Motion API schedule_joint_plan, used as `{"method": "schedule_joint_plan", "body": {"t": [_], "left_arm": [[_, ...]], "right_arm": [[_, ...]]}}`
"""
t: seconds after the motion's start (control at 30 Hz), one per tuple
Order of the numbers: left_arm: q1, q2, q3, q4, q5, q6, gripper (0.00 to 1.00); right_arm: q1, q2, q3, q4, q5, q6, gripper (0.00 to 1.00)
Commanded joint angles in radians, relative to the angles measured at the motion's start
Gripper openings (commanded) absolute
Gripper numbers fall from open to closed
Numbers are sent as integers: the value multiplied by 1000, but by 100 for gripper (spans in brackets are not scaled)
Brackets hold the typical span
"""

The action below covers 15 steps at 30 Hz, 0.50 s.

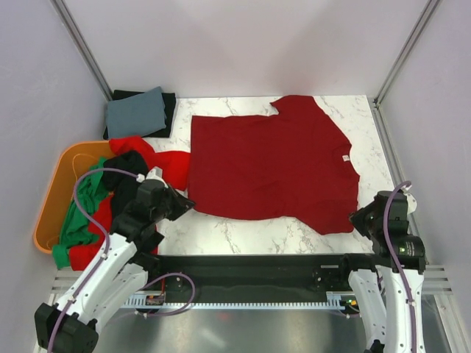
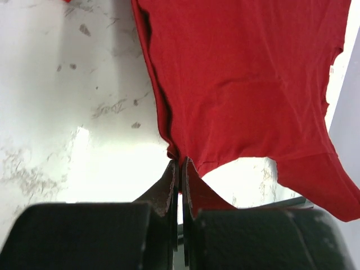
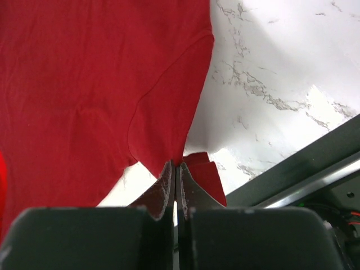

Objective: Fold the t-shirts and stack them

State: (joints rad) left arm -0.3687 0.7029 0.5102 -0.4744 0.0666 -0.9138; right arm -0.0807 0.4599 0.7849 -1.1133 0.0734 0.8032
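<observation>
A dark red t-shirt (image 1: 272, 162) is spread out, its near edge held up off the marble table (image 1: 243, 235) by both grippers. My left gripper (image 1: 188, 205) is shut on its near left corner; the left wrist view shows the cloth (image 2: 242, 84) pinched at the gripper's tips (image 2: 180, 162). My right gripper (image 1: 355, 219) is shut on the near right sleeve corner; the right wrist view shows the cloth (image 3: 84, 90) pinched at that gripper's tips (image 3: 175, 164). A folded grey shirt (image 1: 136, 112) lies on a folded black one (image 1: 168, 109) at the back left. Bright red (image 1: 158, 156), green (image 1: 79, 213) and black (image 1: 126, 165) shirts spill from the tub.
An orange plastic tub (image 1: 53, 193) stands at the left edge of the table, full of crumpled shirts. A black rail (image 1: 250, 266) runs along the near edge between the arm bases. Grey walls close in the table on three sides.
</observation>
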Motion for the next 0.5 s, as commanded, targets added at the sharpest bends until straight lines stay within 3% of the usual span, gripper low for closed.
{"method": "schedule_joint_plan", "body": {"t": [0.0, 0.1, 0.3, 0.47], "left_arm": [[1, -20, 57, -133, 22, 15, 2], [1, 23, 97, -144, 9, 32, 2], [7, 268, 258, -142, -43, 121, 2], [77, 438, 392, -142, -36, 171, 2]], "right_arm": [[9, 17, 63, -54, -14, -38, 0], [12, 88, 73, 9, -58, -58, 0], [12, 310, 143, 139, -93, -79, 0], [12, 521, 232, 239, -80, -122, 0]]}}
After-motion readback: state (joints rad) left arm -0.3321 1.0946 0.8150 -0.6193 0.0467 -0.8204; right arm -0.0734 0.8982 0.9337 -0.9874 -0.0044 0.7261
